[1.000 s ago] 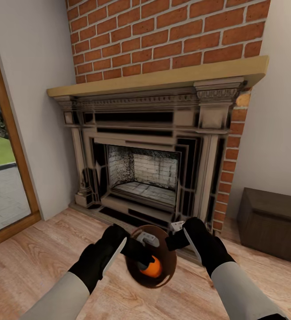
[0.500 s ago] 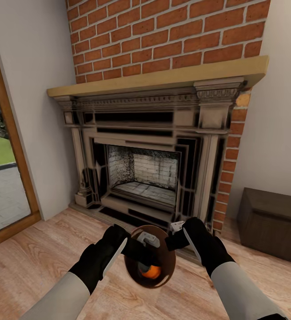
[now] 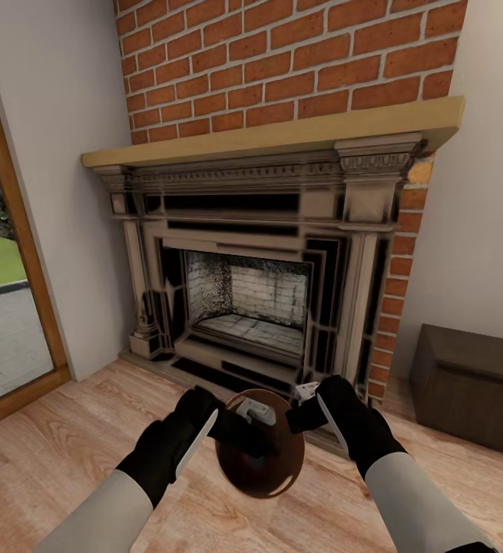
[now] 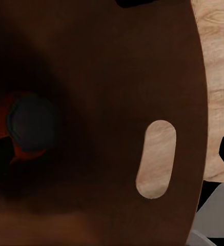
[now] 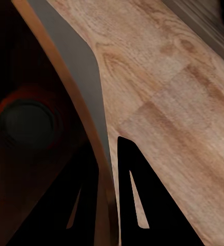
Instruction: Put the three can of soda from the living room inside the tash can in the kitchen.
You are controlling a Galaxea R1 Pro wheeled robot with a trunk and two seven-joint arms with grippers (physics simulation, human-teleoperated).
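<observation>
Right gripper (image 5: 107, 179) pinches trash can (image 5: 65, 97) rim

You see a bin (image 3: 260, 453) with a dark brown inside and a copper-brown rim, and deep in it a can (image 4: 24, 128) with an orange body and a dull grey end. The grippers' fingers (image 5: 137, 205) are black, the forearm sleeves (image 3: 420, 499) pale grey. The floor (image 3: 59, 438) is warm light-brown wood grain. The chimney wall (image 3: 282, 61) is red brick with pale mortar, the mantel (image 3: 282, 134) tan, the fireplace (image 3: 259, 261) grey-beige with black panels. The chest (image 3: 474, 384) is dark brown.
</observation>
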